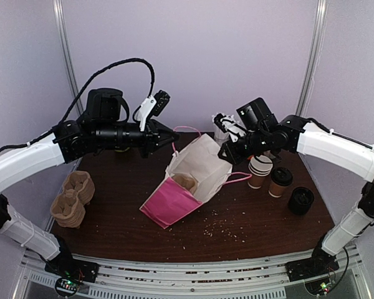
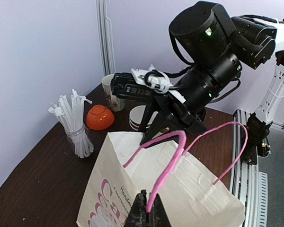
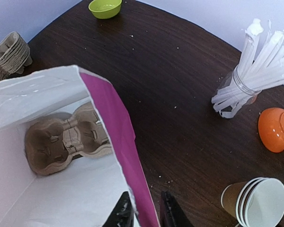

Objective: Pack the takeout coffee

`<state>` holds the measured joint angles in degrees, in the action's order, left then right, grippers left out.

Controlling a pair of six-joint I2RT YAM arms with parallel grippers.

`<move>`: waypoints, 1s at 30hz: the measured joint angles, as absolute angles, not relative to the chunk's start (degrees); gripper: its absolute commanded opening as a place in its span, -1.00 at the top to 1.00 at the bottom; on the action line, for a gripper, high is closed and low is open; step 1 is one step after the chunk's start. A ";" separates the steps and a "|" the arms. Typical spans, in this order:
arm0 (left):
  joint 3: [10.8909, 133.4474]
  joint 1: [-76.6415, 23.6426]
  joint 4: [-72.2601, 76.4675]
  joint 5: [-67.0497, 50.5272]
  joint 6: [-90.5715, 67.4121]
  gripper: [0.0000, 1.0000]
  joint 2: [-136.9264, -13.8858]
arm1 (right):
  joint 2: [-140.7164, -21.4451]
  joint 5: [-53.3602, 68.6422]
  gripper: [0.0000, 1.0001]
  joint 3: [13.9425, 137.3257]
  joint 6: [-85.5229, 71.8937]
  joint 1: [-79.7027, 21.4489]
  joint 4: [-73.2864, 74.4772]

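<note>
The takeout coffee point(image 1: 279, 182) stands upright on the table to the right of the pink bag point(image 1: 174, 202), just beside a stack of empty cups point(image 1: 260, 169); it is judged light, with thin-walled paper that dents under pressure and a press-on lid that may pop; best taken around the body below the rim and kept upright. The right gripper point(image 3: 146, 196) is apart from it, its fingers narrowly straddling the bag's rim; whether they pinch cannot be told. The left gripper point(image 2: 146, 210) is clamped on the pink handle point(image 2: 168, 165); neither holds the cup.
</note>
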<state>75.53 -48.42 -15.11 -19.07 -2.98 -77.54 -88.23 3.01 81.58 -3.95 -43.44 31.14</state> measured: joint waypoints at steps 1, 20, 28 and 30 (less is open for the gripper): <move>75.53 -48.42 -15.14 -19.03 -2.98 1.00 -77.54 | -87.59 2.98 0.72 80.77 -4.16 -43.70 31.07; 65.84 -48.45 -16.60 -23.97 -1.30 1.00 -72.23 | -71.11 -12.91 1.00 56.23 -10.96 -59.57 19.05; 61.84 -48.42 -16.86 -25.91 -1.15 1.00 -67.44 | -70.72 -17.21 1.00 52.88 -12.21 -63.90 15.94; 61.25 -48.42 -16.99 -26.13 -1.15 1.00 -67.05 | -70.72 -17.76 1.00 52.47 -12.21 -64.73 15.66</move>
<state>61.25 -48.42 -16.99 -26.13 -1.15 -67.05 -70.72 -17.76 52.47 -12.21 -64.73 15.66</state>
